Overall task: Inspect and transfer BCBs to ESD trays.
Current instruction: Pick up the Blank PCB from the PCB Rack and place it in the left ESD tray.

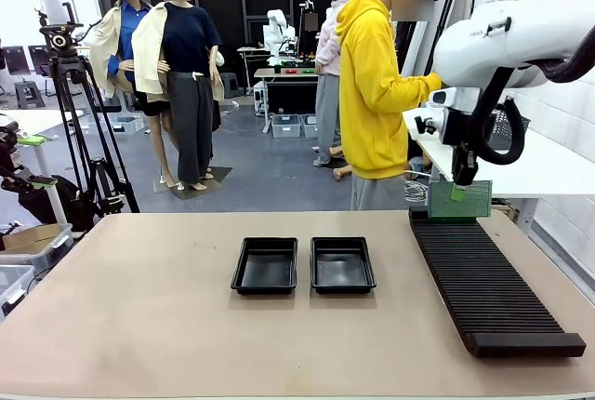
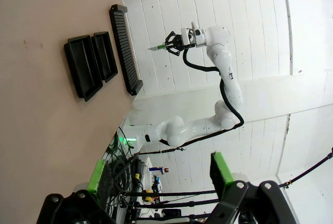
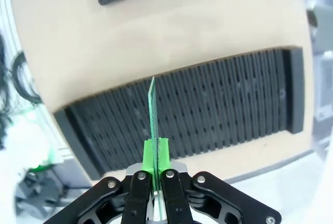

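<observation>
Green BCB (image 3: 152, 109) pinched edge-on in right hand (image 3: 155, 146), above slotted rack (image 3: 223, 104).

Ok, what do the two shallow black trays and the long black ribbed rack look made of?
Left shallow black tray and right tray: probably thin moulded plastic, slightly glossy, soft sheen on floors and rims. Long black ribbed rack: likely rigid plastic, matte, no glints.

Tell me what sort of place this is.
Probably a robotics lab or test workshop: the right gripper holds a green circuit board over a black slotted rack on a worktable, and a camera tripod stands on the floor behind.
</observation>
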Robot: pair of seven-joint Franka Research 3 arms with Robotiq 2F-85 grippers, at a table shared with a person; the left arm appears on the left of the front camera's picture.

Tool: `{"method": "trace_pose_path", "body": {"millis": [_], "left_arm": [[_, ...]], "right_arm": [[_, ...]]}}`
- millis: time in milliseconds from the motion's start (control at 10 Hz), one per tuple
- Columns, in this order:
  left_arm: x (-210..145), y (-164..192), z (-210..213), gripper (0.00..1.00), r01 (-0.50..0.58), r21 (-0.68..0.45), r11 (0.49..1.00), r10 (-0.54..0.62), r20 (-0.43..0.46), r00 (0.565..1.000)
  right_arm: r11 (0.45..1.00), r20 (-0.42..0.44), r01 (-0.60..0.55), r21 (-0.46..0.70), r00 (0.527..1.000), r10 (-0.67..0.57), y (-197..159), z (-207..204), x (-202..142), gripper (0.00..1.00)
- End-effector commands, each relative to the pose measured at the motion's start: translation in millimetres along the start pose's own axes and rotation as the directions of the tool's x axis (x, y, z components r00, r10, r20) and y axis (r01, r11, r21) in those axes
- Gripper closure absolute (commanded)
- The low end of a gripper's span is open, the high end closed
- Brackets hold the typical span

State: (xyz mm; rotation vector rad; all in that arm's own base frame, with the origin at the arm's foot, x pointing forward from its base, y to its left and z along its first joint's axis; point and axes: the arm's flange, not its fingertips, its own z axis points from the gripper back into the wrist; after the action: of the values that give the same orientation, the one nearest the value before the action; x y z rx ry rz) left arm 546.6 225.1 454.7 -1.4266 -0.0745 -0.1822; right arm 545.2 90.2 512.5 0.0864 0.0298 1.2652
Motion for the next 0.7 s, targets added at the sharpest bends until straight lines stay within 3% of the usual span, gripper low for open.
{"method": "trace_pose_path", "body": {"millis": [0,300,600], "left_arm": [[0.3,-1.8,0.6,0.00,-0.002,0.000,1.000,0.002,0.007,1.000],[0.3,-1.8,0.6,0.00,-0.002,0.000,1.000,0.002,0.007,1.000],[0.3,-1.8,0.6,0.00,-0.002,0.000,1.000,0.002,0.007,1.000]], "right_arm": [[0.984,-0.032,0.176,0.022,0.984,-0.175,12.2,7.2,26.1,1.00],[0.922,-0.003,0.386,0.035,0.922,-0.386,40.3,0.5,59.9,1.00],[0.798,0.084,0.602,-0.019,0.796,-0.599,72.7,-7.6,90.5,1.00]]}}
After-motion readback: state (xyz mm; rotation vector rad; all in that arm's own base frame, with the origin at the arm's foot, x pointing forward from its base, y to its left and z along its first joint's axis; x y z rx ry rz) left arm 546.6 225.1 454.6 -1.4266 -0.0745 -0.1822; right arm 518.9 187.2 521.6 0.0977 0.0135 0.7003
